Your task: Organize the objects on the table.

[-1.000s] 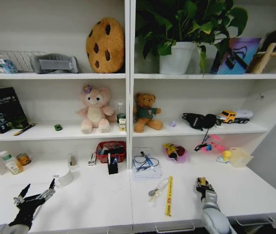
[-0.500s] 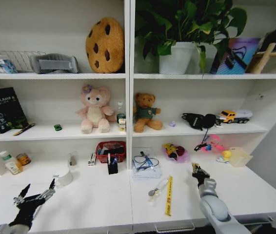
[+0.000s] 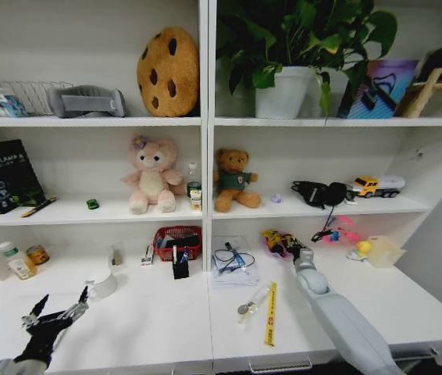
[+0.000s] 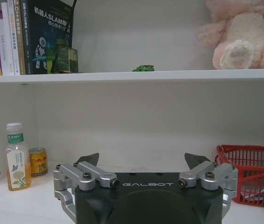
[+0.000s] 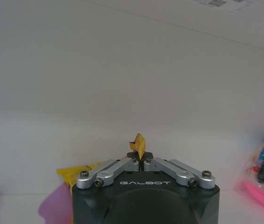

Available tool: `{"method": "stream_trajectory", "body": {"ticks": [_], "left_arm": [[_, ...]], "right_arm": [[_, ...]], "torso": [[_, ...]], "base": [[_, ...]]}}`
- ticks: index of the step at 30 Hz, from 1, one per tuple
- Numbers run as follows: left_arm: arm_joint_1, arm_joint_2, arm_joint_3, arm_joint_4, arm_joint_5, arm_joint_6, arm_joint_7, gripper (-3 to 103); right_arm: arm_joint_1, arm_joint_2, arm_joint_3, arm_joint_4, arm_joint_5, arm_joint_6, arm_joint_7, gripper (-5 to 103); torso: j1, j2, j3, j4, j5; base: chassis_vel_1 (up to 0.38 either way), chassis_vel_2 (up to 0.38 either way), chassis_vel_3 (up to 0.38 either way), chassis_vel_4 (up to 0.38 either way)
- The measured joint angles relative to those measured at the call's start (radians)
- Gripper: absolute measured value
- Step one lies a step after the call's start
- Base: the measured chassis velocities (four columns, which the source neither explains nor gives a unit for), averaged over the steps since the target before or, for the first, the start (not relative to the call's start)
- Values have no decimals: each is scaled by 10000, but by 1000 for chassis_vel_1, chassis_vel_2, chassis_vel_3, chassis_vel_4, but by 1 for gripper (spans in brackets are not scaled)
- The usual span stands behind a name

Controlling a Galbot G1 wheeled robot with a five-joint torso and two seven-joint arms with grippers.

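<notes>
Near the front left corner of the table [image 3: 151, 320], the left gripper [image 3: 57, 314] is hovering idle well above the surface, its fingers spread wide and holding nothing; ahead of it a drink bottle [image 4: 17, 156] and a small can [image 4: 38, 161] are standing against the back left corner. Toward the middle of the table, a clear bottle [image 3: 252, 302] is lying on its side just beside a yellow strip [image 3: 270, 314], both loose and well apart from either gripper. Further right, the right arm is reaching toward the back edge, where the right gripper [image 3: 290, 244] is clenched on a small yellow packet [image 5: 138, 144], carrying it above a pink and yellow toy [image 3: 280, 244] that is lying there. The pinch looks thin, catching only an edge of the crinkled wrapper, so the packet could slip out if the arm swings quickly. Lowering here could also press the gripper into the toy and shove it against the wall, or leave the packet perched on the toy rather than on the table.
</notes>
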Motion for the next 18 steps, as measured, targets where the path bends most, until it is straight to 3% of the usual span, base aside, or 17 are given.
{"method": "stream_trajectory", "body": {"ticks": [1, 6, 8, 9, 13, 15, 17, 18], "left_arm": [[0, 0, 0, 0, -1, 0, 0, 100], [0, 0, 0, 1, -1, 0, -2, 100], [0, 0, 0, 0, 0, 0, -5, 100], [0, 0, 0, 0, 0, 0, -5, 100], [0, 0, 0, 0, -1, 0, -4, 100], [0, 0, 0, 0, 0, 0, -5, 100], [0, 0, 0, 0, 0, 1, -5, 100], [0, 0, 0, 0, 0, 1, -5, 100]], "right_arm": [[171, 171, -46, -226, -87, 85, 72, -3], [-165, 289, 175, 374, -103, -118, 279, 13], [-892, 1, 485, 1092, -102, -162, 372, 24], [-892, 1, 485, 1092, -102, -162, 372, 24], [-2307, -636, 1170, 2540, -36, -147, 604, 45], [-2522, -733, 1299, 2760, -21, -138, 634, 45], [-3106, -1029, 1717, 3341, 75, -88, 725, 56], [-3106, -1029, 1717, 3341, 75, -88, 725, 56]], "torso": [[0, 0, 0, 5, 1], [0, 1, -1, 5, -2], [0, 1, -1, -7, 3], [0, 1, -1, -7, 3], [-3, 3, -3, -5, 3], [-3, 3, -3, -6, 3], [-4, 3, -3, -5, 0], [-4, 3, -3, -5, 0]], "base": [[0, 0, 0, 0], [0, 0, 0, 0], [0, 0, 0, 0], [0, 0, 0, 0], [0, 0, 0, 0], [0, 0, 0, 0], [0, 0, 0, 0], [0, 0, 0, 0]]}}
